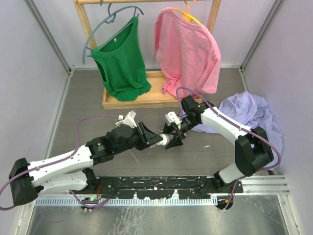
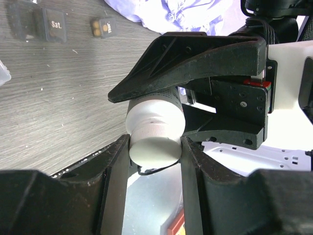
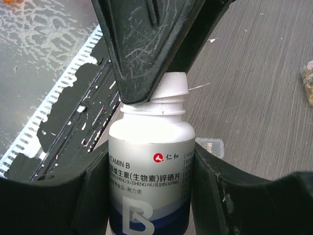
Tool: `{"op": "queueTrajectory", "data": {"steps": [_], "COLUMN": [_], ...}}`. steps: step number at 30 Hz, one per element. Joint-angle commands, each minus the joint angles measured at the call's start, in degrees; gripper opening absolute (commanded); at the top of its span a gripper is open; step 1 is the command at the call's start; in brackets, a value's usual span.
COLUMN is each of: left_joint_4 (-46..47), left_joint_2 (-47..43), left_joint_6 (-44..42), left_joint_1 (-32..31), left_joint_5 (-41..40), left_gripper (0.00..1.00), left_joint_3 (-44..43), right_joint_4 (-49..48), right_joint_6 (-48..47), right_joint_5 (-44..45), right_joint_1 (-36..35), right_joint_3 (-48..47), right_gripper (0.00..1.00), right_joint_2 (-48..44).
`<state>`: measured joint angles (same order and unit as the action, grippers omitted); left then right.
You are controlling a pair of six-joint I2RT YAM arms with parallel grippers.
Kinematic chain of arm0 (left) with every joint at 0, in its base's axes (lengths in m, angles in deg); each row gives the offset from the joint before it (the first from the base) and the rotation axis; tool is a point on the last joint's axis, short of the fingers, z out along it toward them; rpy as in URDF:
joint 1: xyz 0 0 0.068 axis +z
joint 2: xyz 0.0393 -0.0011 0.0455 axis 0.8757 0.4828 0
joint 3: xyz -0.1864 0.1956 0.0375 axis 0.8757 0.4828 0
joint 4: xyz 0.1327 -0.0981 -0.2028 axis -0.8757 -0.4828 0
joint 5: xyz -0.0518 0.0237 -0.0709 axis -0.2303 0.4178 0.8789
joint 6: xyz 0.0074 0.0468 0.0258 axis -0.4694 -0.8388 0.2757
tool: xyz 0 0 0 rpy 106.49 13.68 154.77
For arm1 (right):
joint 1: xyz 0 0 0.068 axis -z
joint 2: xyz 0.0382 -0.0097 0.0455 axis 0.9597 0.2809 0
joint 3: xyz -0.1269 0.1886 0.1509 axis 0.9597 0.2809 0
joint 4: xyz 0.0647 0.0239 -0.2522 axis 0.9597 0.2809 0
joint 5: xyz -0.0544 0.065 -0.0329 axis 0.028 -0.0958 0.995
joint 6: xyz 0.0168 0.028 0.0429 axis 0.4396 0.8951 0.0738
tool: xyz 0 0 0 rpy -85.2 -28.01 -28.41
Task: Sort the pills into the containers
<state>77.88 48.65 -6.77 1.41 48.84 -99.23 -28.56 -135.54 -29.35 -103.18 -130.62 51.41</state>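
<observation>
**Both grippers clamped on one pill bottle, tubs lying off to the side**

The left gripper (image 2: 155,159) is closed on the white ribbed screw cap (image 2: 155,147), with one black finger on each side touching it. The right gripper (image 3: 149,169) is closed on the body of the white plastic vitamin bottle (image 3: 149,142), which has a blue "B" label and Chinese print. Its fingers press both sides of the label. The cap sits on the bottle neck, with the threads just visible under it in the right wrist view.

In the top view the bottle lies roughly level between the two grippers, which meet nose to nose. It is above the grey wood-grain table (image 1: 98,98), and I cannot tell how high.

Relative to the bottle:
- The see-through squarish tubs (image 2: 51,24) are on the table well apart from it, in the upper left of the left wrist view. One is marked "Sat." and another sits just beside that.
- A third, closed see-through tub (image 2: 103,27) is near those and shows two orange round pills (image 2: 100,28).
- One clear plastic tub (image 3: 211,146) is on the table just behind the bottle in the right wrist view.
- Another small tub (image 3: 308,81) is at the far right edge of that view, too blurred to read.
- The crumpled lilac cloth (image 1: 249,112) is beyond the bottle on the right arm's side.
- The wooden rack (image 1: 146,100) is behind it, holding a green top (image 1: 122,63) and a pink T-shirt (image 1: 188,49).
</observation>
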Motion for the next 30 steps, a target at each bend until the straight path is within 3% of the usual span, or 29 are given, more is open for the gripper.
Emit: {"op": "queueTrajectory", "data": {"steps": [1, 18, 25, 30], "left_joint_4": [5.5, 7.1, 9.4, 10.8], "left_joint_2": [-3.5, -0.5, 0.4, -0.4], "left_joint_6": [5.1, 21.2, 21.8, 20.5], "left_joint_1": [0.9, 0.8, 0.9, 0.9], "left_joint_5": [-4.5, 0.3, 1.0, 0.7], "left_gripper": [0.08, 0.13, 0.25, 0.44], "left_joint_3": [0.5, 2.3, 2.6, 3.7], "right_joint_4": [3.2, 3.2, 3.2, 3.2], "right_joint_6": [-0.8, -0.8, -0.9, -0.8], "right_joint_5": [1.2, 1.0, 1.2, 1.1], "right_joint_1": [0.1, 0.1, 0.1, 0.1], "right_joint_3": [-0.6, -0.5, -0.5, -0.5], "right_gripper": [0.01, 0.01, 0.01, 0.01], "right_joint_2": [-1.3, -1.6, -1.7, -1.7]}}
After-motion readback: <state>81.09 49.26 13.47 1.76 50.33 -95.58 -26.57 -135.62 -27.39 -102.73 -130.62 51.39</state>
